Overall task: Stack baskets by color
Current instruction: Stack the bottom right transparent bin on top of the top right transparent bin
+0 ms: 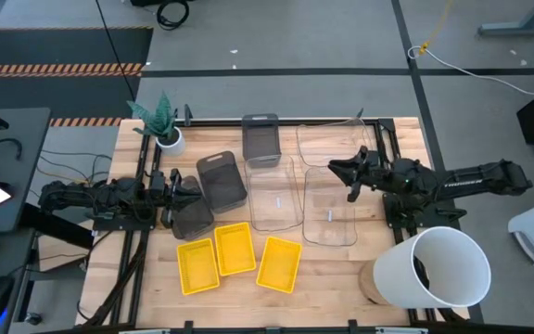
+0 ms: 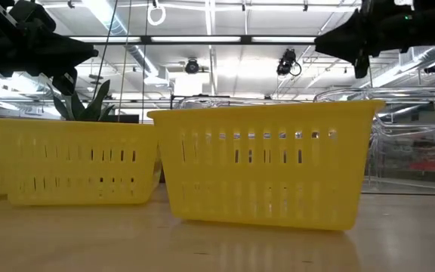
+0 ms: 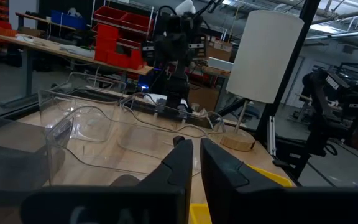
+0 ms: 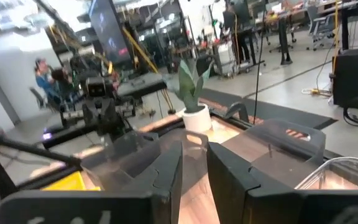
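Yellow baskets: you have three lying singly in a row at the near edge of the table, close together and none nested.
Grey baskets: three, strung diagonally from the far side toward the left arm, each on its own.
Clear baskets: three, grouped mid-table and to the right; walls close or touching, none stacked as far as you can see.
Progress: I judge that no colour is stacked, so all nine are left to you.
Left tool: raised above the nearest grey basket, arm stretched in from the left; fingers drawn almost together, gripping nothing.
Right tool: held high over the clear baskets, arm reaching in from the right; fingers slightly parted, empty.
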### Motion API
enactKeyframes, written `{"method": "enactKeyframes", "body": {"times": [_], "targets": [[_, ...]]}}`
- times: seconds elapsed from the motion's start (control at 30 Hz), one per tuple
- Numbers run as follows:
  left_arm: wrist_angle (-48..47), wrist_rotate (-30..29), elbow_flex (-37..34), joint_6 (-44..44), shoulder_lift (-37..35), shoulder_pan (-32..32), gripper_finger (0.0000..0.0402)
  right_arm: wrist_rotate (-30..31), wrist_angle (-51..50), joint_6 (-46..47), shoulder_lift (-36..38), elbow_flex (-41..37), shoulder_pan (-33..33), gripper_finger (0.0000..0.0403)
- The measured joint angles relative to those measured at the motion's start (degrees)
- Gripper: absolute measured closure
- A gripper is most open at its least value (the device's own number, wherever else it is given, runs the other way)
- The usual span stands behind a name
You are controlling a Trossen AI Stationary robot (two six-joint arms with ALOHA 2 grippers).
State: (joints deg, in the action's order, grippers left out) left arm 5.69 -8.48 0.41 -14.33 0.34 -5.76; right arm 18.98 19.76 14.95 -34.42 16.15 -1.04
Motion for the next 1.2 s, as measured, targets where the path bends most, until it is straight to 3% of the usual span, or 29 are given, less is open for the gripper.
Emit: {"method": "enactKeyframes", "body": {"times": [0.4,0.9,1.2], "targets": [[0.0,0.0,0.0,0.0,0.0,0.0,0.0364,-7.4,-12.6,0.1,-10.1,11.0,0.0,0.0324],[0.0,0.0,0.0,0.0,0.0,0.0,0.0372,-10.1,-18.7,0.1,-20.7,19.2,0.2,0.0322],[0.0,0.0,0.0,0.0,0.0,0.0,0.0363,-10.2,-20.9,0.5,-22.4,21.7,2.7,0.0269]]}}
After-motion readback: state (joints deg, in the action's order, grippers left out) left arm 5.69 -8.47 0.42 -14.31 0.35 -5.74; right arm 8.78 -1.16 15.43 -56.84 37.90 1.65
